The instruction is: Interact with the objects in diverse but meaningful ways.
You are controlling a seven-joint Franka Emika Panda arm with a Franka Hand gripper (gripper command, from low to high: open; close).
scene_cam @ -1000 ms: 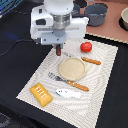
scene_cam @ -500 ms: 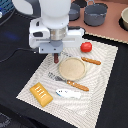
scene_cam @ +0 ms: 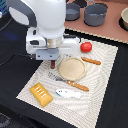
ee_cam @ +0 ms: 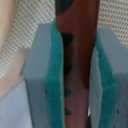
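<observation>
Gripper (scene_cam: 52,63) clamped on dark brown sausage stick (ee_cam: 76,55), roughly level; red tomato (scene_cam: 86,47) lay far right on mat (scene_cam: 107,65).

Red tomato (scene_cam: 86,47) near mat corner; roughly level brown sausage stick (ee_cam: 75,55); yellow bread slab (scene_cam: 41,93) flat

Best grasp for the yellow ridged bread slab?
Come from above and pinch the bread slab mid-length across its narrow width: it lies flat and oblong on the mat, long sides free. The gripper is shut on the sausage stick, so probably release that first.
</observation>
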